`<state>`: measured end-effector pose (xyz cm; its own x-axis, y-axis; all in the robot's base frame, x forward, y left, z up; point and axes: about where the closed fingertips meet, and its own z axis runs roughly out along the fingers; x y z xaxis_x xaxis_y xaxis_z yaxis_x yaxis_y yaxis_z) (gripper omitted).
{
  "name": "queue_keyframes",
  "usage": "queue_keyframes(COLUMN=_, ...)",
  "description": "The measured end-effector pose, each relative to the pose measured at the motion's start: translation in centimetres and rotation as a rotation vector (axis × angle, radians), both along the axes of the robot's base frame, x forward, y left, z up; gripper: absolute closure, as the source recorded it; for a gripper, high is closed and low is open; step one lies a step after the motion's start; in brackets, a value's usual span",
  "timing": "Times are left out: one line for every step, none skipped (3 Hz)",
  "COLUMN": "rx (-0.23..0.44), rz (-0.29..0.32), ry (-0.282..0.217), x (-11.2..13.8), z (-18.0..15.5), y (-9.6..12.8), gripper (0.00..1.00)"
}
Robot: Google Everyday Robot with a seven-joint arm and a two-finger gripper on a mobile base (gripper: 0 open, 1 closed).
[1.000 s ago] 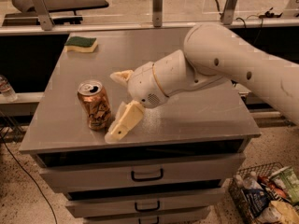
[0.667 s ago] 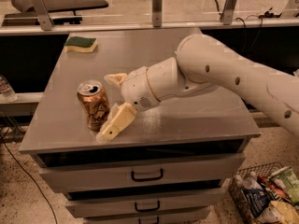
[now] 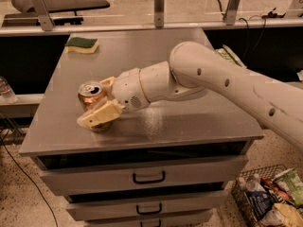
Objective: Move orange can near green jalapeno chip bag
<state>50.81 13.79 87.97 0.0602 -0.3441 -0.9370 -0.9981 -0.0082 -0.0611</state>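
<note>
**A:** In the one camera view, where is the gripper?

**B:** The cream two-finger gripper (image 3: 94, 103) on the white robot arm (image 3: 222, 82) is low over the front-left part of the grey metal cabinet table (image 3: 156, 56). Its jaws are spread. Between them stands the orange can (image 3: 91, 92), a small copper-orange metal drink can with a silver pull-tab top.

**A:** Are they pinching it?

**B:** I judge not. One of the fingers (image 3: 102, 115) lies across the can's lower front and seems to touch it. The other sits just behind the rim. The can is upright with its base on the table.

**A:** And the target?

**B:** The green jalapeno chip bag (image 3: 230, 56), a flat crinkled light-green snack bag with pale lettering, lies well apart from the jaws. It is behind the arm, towards the wrist side, at the table's far-right edge, and the arm hides part of it.

**A:** Anything else near the jaws?

**B:** Only a green-topped yellow sponge (image 3: 81, 44), beyond the far jaw at the table's back-left. It plays no part here.

**A:** So how far along is the task?

**B:** Early, I would say. The reach looks done and the grasp is at hand. The squeeze, the lift, the carry across to the bag's side and the release are all left.
</note>
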Motion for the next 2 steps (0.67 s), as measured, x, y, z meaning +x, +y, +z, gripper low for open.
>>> queue_keyframes(rx=0.032, rz=-0.035, ry=0.001, x=0.6, z=1.2, y=-1.2, gripper=0.61)
queue_keyframes(rx=0.054, rz=-0.110, ry=-0.029, x=1.3, z=3.0, y=-4.7, gripper=0.84)
